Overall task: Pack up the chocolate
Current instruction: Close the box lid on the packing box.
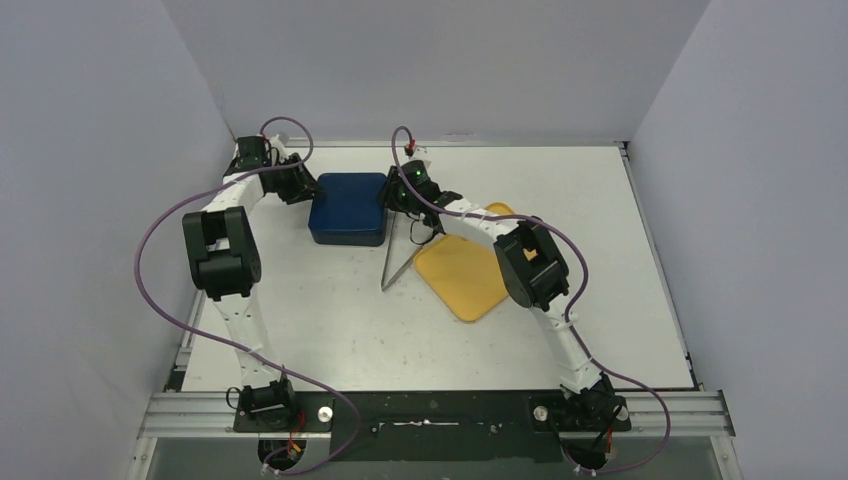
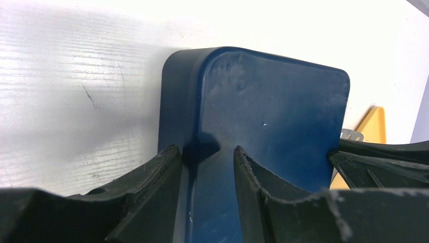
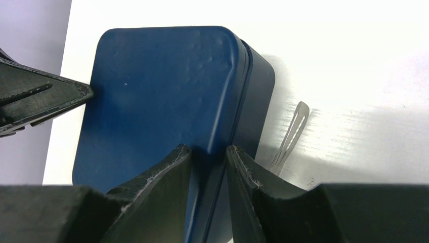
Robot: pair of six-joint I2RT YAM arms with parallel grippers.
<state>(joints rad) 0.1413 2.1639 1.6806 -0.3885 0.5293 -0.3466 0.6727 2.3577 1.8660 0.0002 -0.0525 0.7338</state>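
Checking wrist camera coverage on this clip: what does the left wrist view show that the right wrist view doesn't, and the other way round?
Left wrist only: a corner of the yellow tray past the blue box. Right wrist only: the metal tongs in clear view beside the box, and the seam under its lid. Both: the box's lid on, the left gripper and right gripper with jaws straddling opposite rims.
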